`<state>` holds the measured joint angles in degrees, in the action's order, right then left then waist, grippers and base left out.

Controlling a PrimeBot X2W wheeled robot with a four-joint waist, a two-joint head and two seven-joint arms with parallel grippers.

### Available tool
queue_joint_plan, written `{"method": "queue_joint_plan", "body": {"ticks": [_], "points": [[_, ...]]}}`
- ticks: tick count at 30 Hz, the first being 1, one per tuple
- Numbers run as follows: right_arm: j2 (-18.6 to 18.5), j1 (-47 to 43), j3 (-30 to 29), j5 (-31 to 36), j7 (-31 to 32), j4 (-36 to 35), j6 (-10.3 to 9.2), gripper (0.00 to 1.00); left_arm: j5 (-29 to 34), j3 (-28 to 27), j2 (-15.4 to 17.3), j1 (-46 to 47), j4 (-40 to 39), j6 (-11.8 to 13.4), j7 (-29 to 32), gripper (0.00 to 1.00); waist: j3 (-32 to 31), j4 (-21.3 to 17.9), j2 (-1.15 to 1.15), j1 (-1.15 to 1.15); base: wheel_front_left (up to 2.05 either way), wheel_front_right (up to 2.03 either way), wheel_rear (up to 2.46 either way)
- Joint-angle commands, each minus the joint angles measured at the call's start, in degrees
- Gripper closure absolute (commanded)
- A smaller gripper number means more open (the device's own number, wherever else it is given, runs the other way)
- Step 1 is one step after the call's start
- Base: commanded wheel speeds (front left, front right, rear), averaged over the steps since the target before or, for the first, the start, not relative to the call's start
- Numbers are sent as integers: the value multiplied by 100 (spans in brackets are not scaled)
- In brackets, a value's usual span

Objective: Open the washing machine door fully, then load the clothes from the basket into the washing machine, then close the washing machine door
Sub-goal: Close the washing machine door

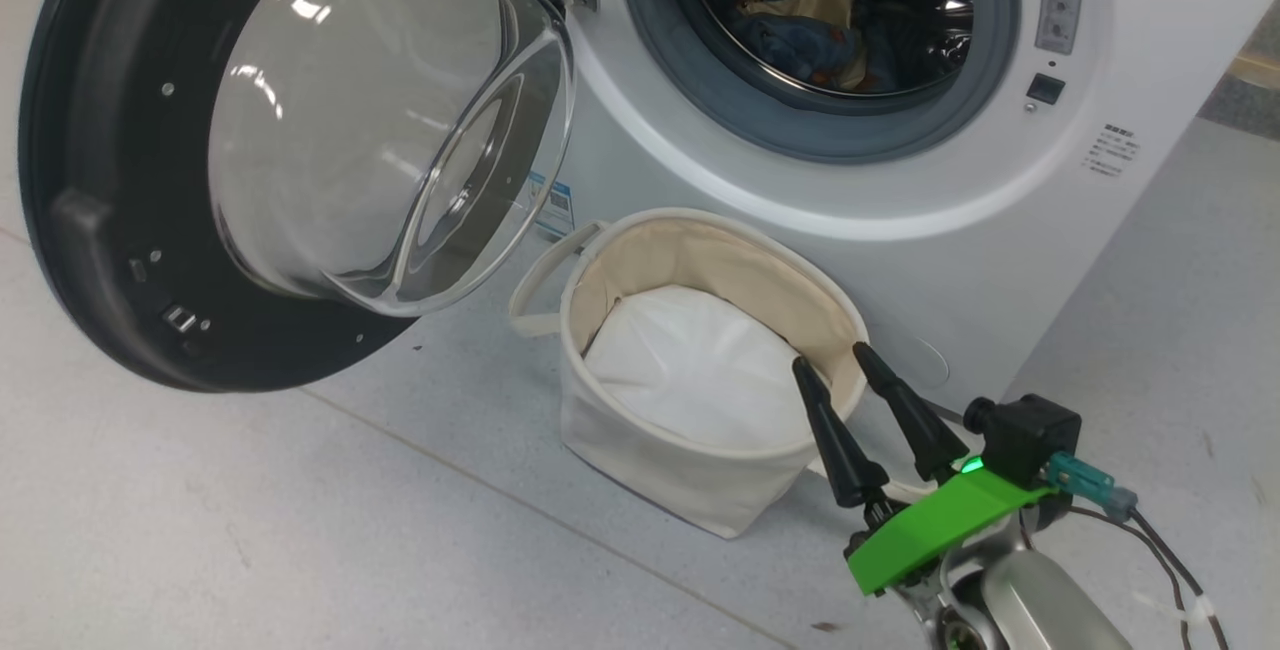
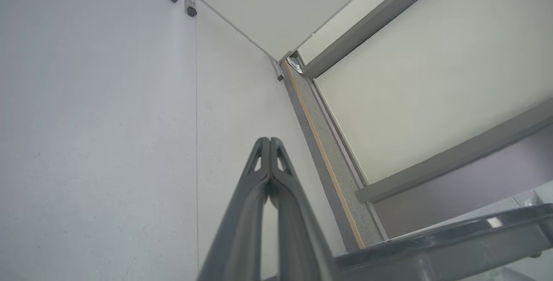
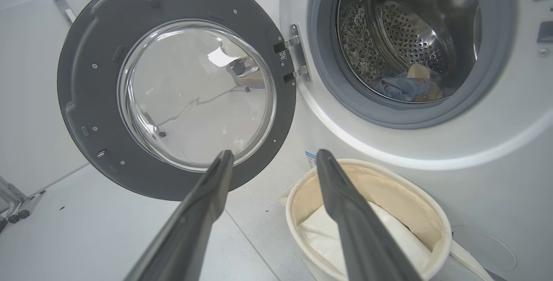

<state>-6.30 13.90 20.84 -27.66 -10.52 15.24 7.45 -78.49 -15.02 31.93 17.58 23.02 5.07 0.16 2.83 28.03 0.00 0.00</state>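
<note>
Washing machine door (image 1: pixel 300 150) swung wide open, clothes (image 1: pixel 800 30) already in the drum.
Door hinged at the left of the washing machine (image 1: pixel 1000 260) opening, clear glass bowl bulging outward. Blue and cream clothes lying low inside the machine's steel drum. Basket (image 1: pixel 700 470) standing on the floor (image 1: pixel 300 550) just in front of the machine, below its opening, with a plain white pad (image 1: pixel 700 370) inside. Right end effector (image 1: pixel 830 357) spread apart and empty, fingertips over the basket rim, in front of the machine. Left end effector (image 2: pixel 268 142) pressed together on nothing, pointing nearly level toward a pale wall corner.
</note>
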Motion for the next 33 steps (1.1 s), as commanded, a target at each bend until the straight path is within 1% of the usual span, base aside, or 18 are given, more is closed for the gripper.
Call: {"method": "queue_joint_plan", "body": {"ticks": [1,5,8,11,15,16,18,21,28,33], "points": [[-52,252,31,70,40,-236,3,0,-191,-281,450,502,138,-50,278,100,33,-23,0,0,0,0,0],[-74,213,-51,187,164,-341,3,0,-657,-197,729,1342,1129,-182,1164,100,108,-70,0,0,0,0,0],[-105,163,-120,285,279,-466,3,0,-836,-47,896,1921,1818,-184,1776,100,146,-121,0,0,0,0,0],[-152,108,-249,402,413,-644,3,0,-818,188,1047,2412,2347,-235,2240,100,201,-173,0,0,0,0,0],[-177,8,-415,561,623,-924,3,0,-795,411,1148,2957,2948,-429,2705,100,292,-237,0,0,0,0,0],[-177,8,-415,561,623,-924,3,0,-795,411,1148,2957,2948,-429,2705,100,292,-237,0,0,0,0,0],[-176,-45,-481,640,733,-1065,3,0,-870,419,1152,3202,3242,-528,2910,100,343,-275,0,0,0,0,0],[-169,-72,-555,760,902,-1279,3,0,-819,530,1181,3484,3591,-719,3070,100,474,-334,0,0,0,0,0],[-124,-67,-637,971,1172,-1617,3,0,-633,769,1062,3963,4155,-1070,3082,100,674,-443,0,0,0,0,0],[-118,-109,-695,1057,1280,-1763,3,0,-617,819,936,4133,4362,-1206,3064,100,686,-522,0,0,0,0,0]]}}
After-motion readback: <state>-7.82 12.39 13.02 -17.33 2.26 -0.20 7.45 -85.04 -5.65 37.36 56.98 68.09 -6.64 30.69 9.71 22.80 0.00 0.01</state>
